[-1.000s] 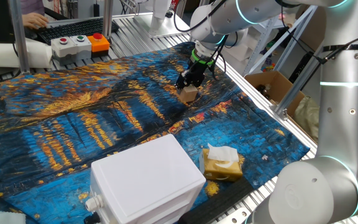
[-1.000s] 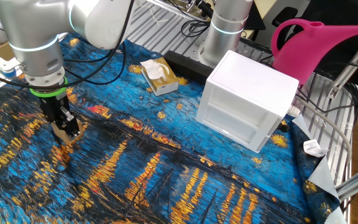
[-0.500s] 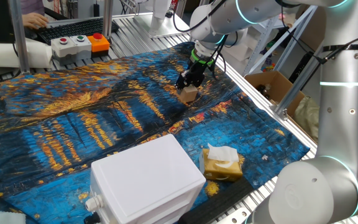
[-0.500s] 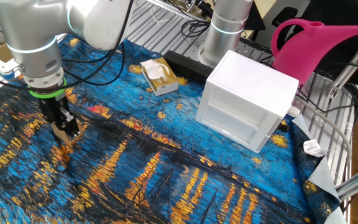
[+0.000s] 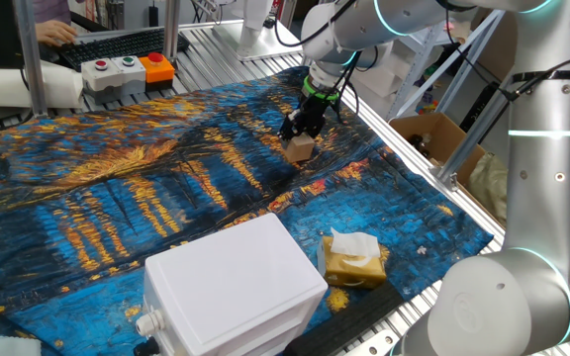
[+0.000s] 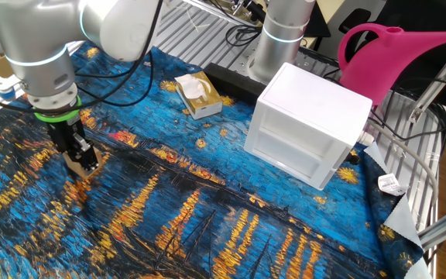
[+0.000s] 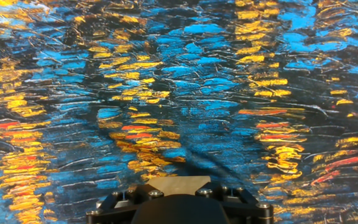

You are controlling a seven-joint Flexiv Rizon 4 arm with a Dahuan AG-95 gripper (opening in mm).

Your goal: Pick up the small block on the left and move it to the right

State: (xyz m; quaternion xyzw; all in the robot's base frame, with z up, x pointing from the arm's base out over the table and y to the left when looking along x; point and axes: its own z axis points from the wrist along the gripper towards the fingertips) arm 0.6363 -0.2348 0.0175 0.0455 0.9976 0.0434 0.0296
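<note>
We see the tool (image 5: 298,132) pinching the small block (image 5: 300,147) between its fingers, right at the painted blue and gold cloth (image 5: 146,188) covering the desk. A white box (image 6: 308,124) and a tissue packet (image 6: 197,94) sit well apart from it.

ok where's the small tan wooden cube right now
The small tan wooden cube sits between the fingers of the black two-finger gripper on the blue painted cloth, far from the white plastic box.

small block (image 5: 301,147) ×1 | white box (image 5: 234,285) ×1 | tissue packet (image 5: 353,259) ×1 | pink watering can (image 6: 397,55) ×1
</note>
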